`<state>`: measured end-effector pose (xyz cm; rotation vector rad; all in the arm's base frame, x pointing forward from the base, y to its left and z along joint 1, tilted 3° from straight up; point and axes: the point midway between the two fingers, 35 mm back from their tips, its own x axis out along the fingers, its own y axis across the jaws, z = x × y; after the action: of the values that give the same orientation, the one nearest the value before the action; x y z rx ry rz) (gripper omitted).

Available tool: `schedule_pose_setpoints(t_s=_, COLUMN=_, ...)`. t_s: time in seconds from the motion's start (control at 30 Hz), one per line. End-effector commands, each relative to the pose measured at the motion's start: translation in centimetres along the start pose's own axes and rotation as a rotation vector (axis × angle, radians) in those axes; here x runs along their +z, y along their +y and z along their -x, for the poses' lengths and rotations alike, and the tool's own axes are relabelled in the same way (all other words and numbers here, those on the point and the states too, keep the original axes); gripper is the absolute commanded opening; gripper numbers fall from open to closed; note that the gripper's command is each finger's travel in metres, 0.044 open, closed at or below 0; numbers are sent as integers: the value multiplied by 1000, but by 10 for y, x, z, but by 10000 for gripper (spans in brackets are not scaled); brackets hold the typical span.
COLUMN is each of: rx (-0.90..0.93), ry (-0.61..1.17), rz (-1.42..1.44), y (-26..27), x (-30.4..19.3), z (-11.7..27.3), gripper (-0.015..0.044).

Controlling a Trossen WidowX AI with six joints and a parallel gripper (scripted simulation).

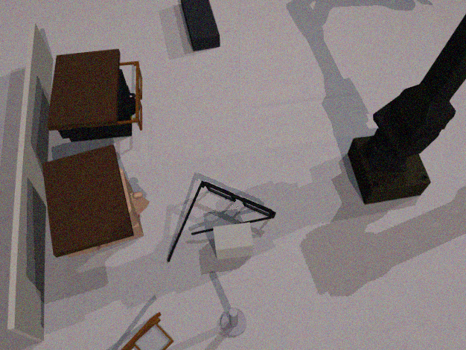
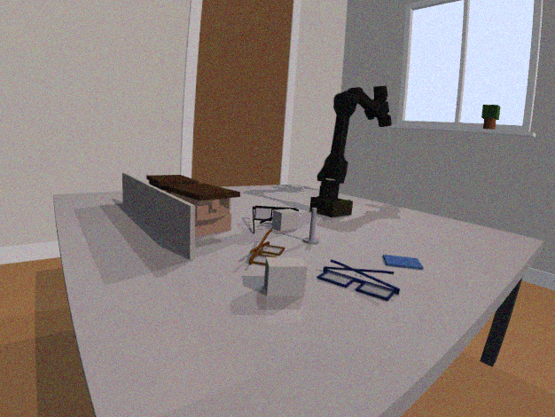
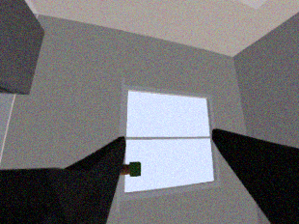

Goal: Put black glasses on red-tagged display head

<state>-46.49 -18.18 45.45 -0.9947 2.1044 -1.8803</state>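
The black glasses (image 1: 259, 208) (image 2: 285, 208) stand with temples spread, one temple passing by a white block (image 1: 233, 237) (image 2: 285, 219). A skin-coloured head (image 1: 138, 206) (image 2: 217, 215) under a brown top faces them. The other head (image 1: 126, 109), black under its own brown top, has orange-brown glasses (image 1: 138, 80) at its face. No red tag shows, so I cannot tell which head bears it. My gripper (image 3: 168, 137) is open and empty, raised high on the arm and facing the window, far from the glasses and heads.
A grey panel (image 1: 20, 180) (image 2: 156, 215) stands behind the heads. Nearby are a thin post (image 1: 232, 320) (image 2: 313, 224), orange glasses (image 1: 144, 328) (image 2: 261, 245), a second white block (image 2: 286, 278), blue glasses (image 2: 332, 276), a blue slab (image 2: 402, 262) and a dark block (image 1: 201, 26).
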Motion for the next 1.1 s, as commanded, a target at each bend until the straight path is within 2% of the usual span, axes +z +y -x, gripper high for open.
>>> schedule_pose_setpoints(t_s=0.0, rx=0, ry=0, rz=0, y=0, x=0, z=0, gripper=426)
schedule_pose_setpoints(t_s=0.23, rx=0, ry=0, rz=0, y=0, x=0, z=0, gripper=440)
schedule_pose_setpoints(t_s=0.33, rx=4, ry=-61, rz=-12, y=-2, x=21, z=6, gripper=361)
schedule_pose_setpoints(t_s=0.53, rx=109, ry=-256, rz=-262, y=13, x=127, z=0, gripper=204)
schedule_pose_setpoints(t_s=0.77, rx=290, ry=-467, rz=-517, y=19, x=251, z=22, gripper=200)
schedule_pose_setpoints(t_s=1.07, rx=570, ry=-703, rz=-759, y=9, x=397, z=95, gripper=200)
